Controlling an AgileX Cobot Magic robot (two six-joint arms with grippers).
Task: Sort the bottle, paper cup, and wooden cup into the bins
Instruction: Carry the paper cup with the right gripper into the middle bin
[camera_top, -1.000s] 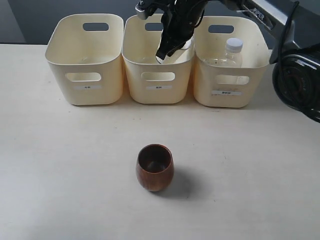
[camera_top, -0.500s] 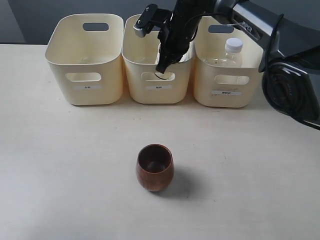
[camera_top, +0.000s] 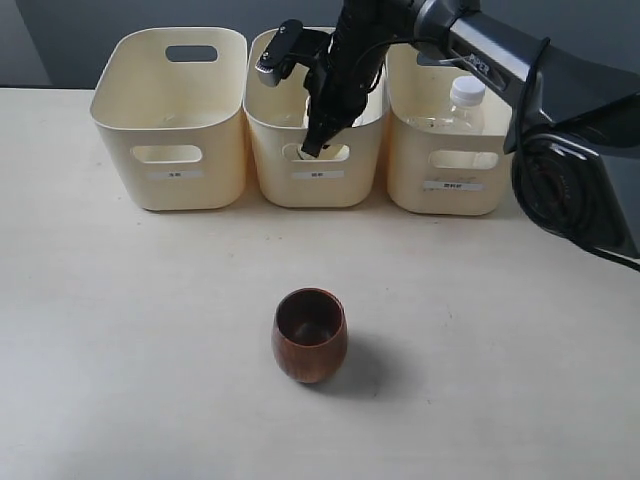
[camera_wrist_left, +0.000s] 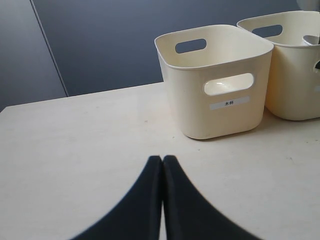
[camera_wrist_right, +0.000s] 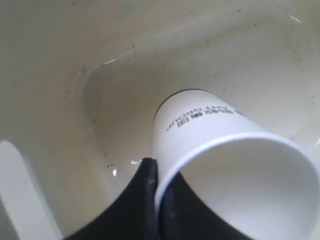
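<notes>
My right gripper (camera_wrist_right: 157, 170) is shut on the wall of the white paper cup (camera_wrist_right: 210, 130), one finger inside the rim and one outside. It holds the cup tilted low inside the middle bin (camera_top: 270, 170), whose pale inner wall (camera_wrist_right: 75, 60) fills the right wrist view. In the exterior view the right arm (camera_top: 340, 60) reaches down into that bin. The clear bottle (camera_top: 466, 102) with its white cap stands in the right bin (camera_top: 445, 160). The dark wooden cup (camera_top: 310, 335) stands upright on the table in front. My left gripper (camera_wrist_left: 162, 159) is shut and holds nothing.
The left bin (camera_top: 170, 120) stands beside the middle one; it shows in the left wrist view as the near bin (camera_wrist_left: 215, 95), with the middle bin (camera_wrist_left: 292, 75) behind it. The right arm's base (camera_top: 580, 190) sits at the table's right edge.
The right arm has lowered the paper cup from above the middle bin's rim down into that bin. The wooden cup and the bottle have not moved.
</notes>
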